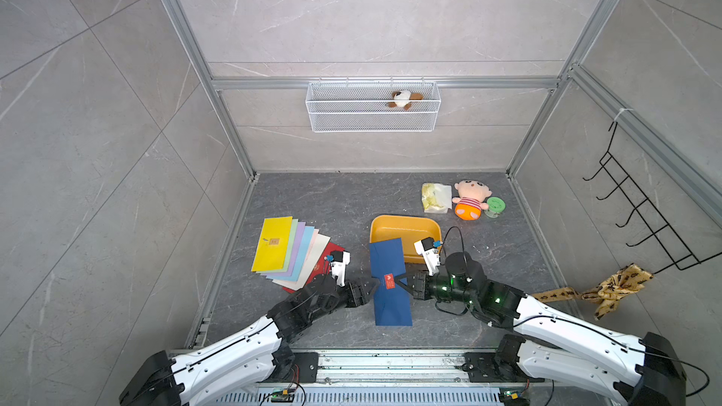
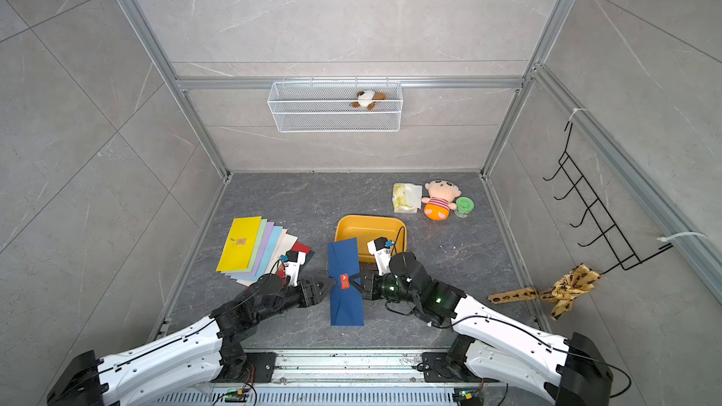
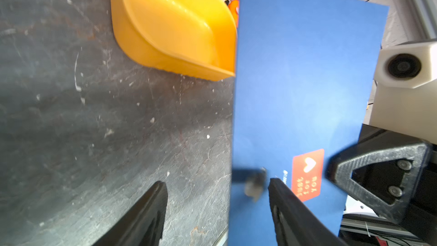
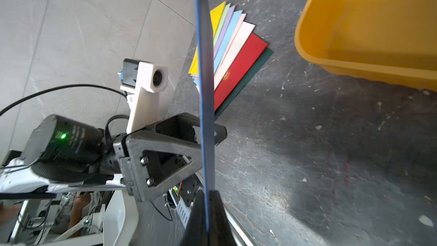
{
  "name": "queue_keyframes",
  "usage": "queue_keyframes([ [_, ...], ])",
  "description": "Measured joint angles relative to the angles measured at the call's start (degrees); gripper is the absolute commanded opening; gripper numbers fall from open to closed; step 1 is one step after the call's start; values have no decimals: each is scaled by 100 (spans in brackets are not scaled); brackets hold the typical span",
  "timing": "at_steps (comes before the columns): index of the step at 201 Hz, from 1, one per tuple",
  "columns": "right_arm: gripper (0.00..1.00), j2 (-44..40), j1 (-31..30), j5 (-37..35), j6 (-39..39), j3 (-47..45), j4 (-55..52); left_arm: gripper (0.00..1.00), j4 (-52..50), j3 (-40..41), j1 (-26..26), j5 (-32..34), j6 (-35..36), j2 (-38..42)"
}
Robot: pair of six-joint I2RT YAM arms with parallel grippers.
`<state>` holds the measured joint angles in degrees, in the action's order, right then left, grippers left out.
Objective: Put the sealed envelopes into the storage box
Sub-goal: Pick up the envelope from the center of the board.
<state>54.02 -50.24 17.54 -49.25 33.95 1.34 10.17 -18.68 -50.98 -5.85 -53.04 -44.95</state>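
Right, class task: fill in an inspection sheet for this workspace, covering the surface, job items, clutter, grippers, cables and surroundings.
Surface: dark grey tabletop, scuffed, pale specks.
Job's things: navy envelope held between the arms near the yellow storage box, nothing seen inside; fanned envelopes lying flat.
Clutter: plastic packet, doll and green jar beyond the box.
Grippers: right gripper jaws shut on the navy envelope; left gripper jaws open, one either side of it.
Cables: black cable looping by the left wrist camera.
Surroundings: wire basket holding a plush toy on the back wall; patterned cloth at the side.
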Motion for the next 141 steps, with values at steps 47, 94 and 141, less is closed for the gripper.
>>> queue_keyframes([
  [47,0,24,490,1132,-50,2,693,58,341,-216,229,-866,304,7],
  [94,0,243,785,1735,-149,4,962,40,680,-221,238,-1228,328,177],
  [141,0,275,914,2006,-282,2,1248,4,949,-166,249,-1239,170,496],
])
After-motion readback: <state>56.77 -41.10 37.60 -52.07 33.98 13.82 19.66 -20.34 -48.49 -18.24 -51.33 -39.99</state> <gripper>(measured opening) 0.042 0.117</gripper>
